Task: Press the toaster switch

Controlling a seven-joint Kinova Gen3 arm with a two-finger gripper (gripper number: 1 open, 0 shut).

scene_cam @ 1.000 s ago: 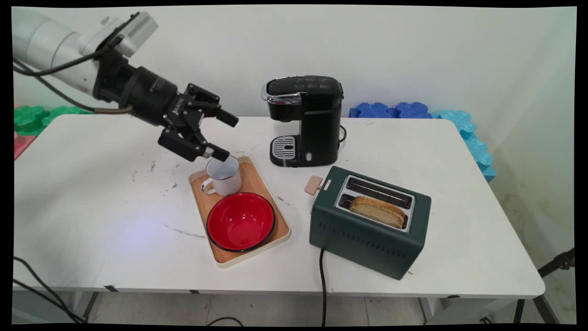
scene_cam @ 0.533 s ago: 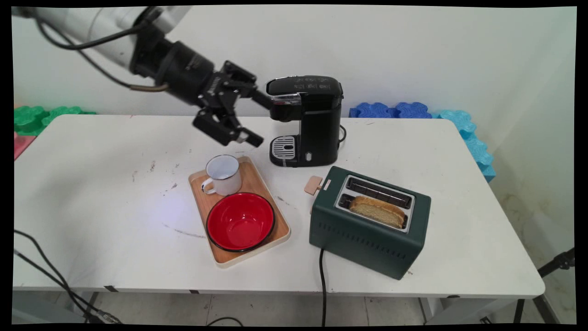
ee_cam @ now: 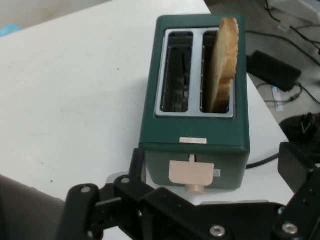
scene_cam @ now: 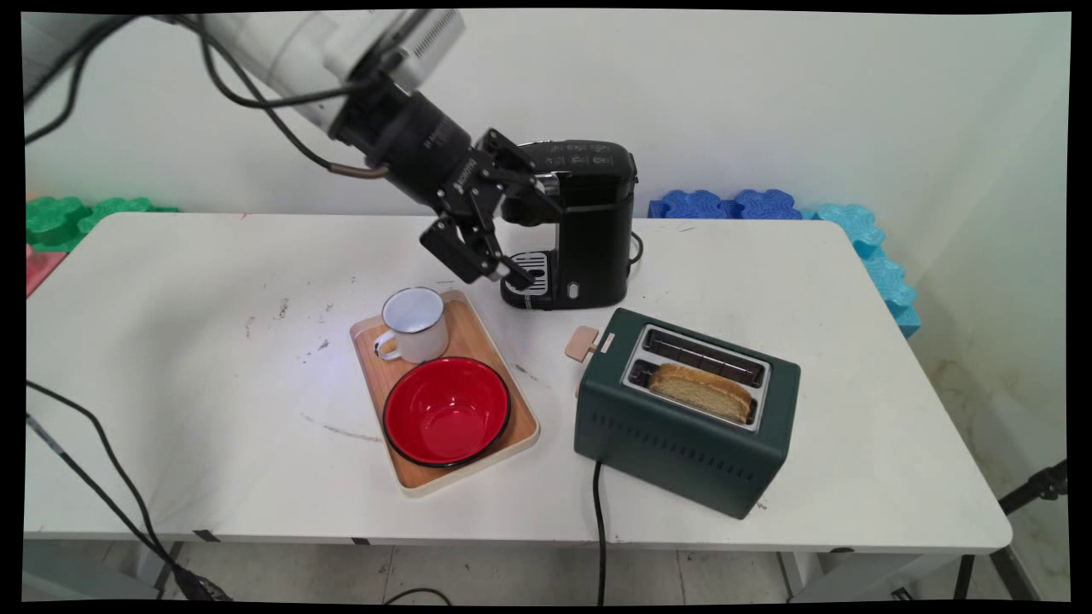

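My gripper (scene_cam: 532, 242) hangs open and empty above the table, right in front of the black coffee machine (scene_cam: 587, 223) and higher than its drip tray. A white enamel mug (scene_cam: 415, 324) stands below and to the gripper's left, on a wooden tray (scene_cam: 480, 335) beside a red bowl (scene_cam: 446, 411). In the hand view a green toaster (ee_cam: 195, 155) lies straight ahead, with a bread slice (ee_cam: 223, 62) in its right slot and a beige lever (ee_cam: 191, 173) facing me. One black finger (ee_cam: 136, 163) rises at the lower left.
The toaster (scene_cam: 682, 426) sits at the table's right front, with its bread slice (scene_cam: 701, 390) in the near slot and its cord (scene_cam: 597, 529) running off the front edge. Blue foam blocks (scene_cam: 751, 205) and green ones (scene_cam: 60, 217) line the wall.
The gripper has swung right from over the mug to the front of the coffee machine. It stays open. Nothing on the table moved.
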